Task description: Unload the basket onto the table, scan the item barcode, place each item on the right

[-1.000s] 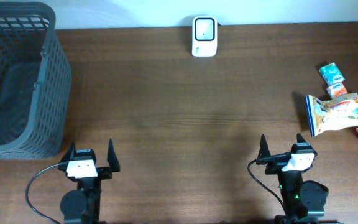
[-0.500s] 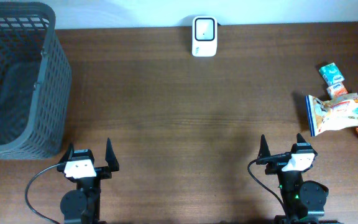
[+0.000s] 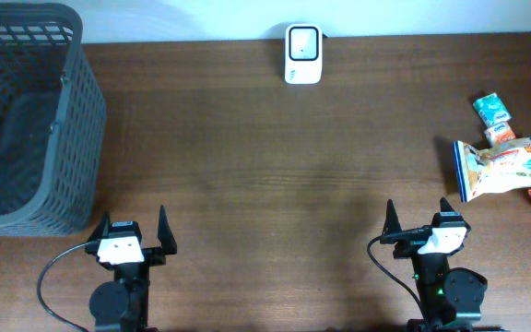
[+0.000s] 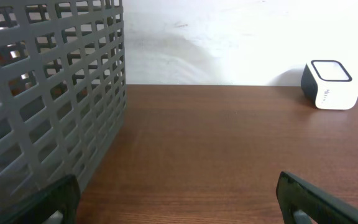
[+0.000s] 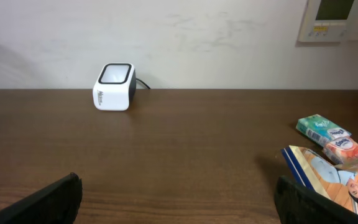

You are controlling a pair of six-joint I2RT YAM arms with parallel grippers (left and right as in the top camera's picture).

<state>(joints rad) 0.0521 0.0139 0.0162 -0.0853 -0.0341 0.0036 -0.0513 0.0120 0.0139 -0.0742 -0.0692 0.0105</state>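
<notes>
The overhead camera looks straight down on the whole tabletop [image 3: 265, 184], with the wall [image 3: 431, 17] at the top of frame and the left pincer [image 3: 134, 221] and right pincer [image 3: 418, 217] at the bottom edge. Each wrist camera sits low, just above the tabletop, and faces level toward the wall. The left one has the basket [image 4: 48, 93] close on its left and the scanner [image 4: 329, 84] far off at right. The right one sees the scanner left of centre and the bag [image 5: 334, 177] near at right. All three views share the scanner
</notes>
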